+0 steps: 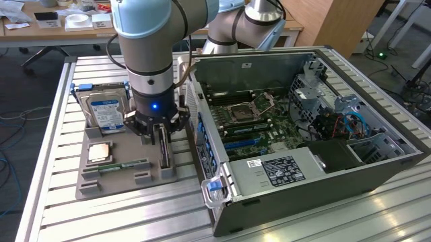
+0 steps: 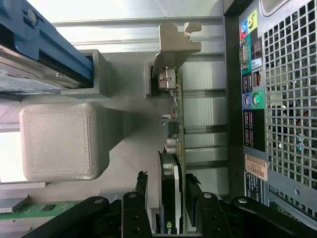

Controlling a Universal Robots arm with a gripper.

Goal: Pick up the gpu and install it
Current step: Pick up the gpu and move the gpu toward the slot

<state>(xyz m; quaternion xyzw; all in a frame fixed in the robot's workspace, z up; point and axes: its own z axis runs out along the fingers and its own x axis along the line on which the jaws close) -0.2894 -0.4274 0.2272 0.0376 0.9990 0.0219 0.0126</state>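
Note:
The gpu [image 1: 163,149] stands on its edge in a slot of the grey holder tray [image 1: 128,185], at the side nearest the computer case. In the wrist view the gpu [image 2: 172,148] runs away from the camera, with its silver end bracket [image 2: 174,42] at the far end. My gripper [image 1: 161,133] has come down over the card. It is open, and its black fingers [image 2: 141,191] stand one on each side of the card's near end, with a narrow gap showing. My gripper [image 2: 167,187] straddles the card and has no hold on it.
The open computer case [image 1: 377,166] lies at the exterior view's right, motherboard and blue slots [image 1: 243,146] exposed; its rear panel [image 2: 277,99] is close beside the card. The tray also holds a blue-labelled hard drive [image 1: 106,111], a processor [image 1: 100,151] and a green memory stick [image 1: 124,165].

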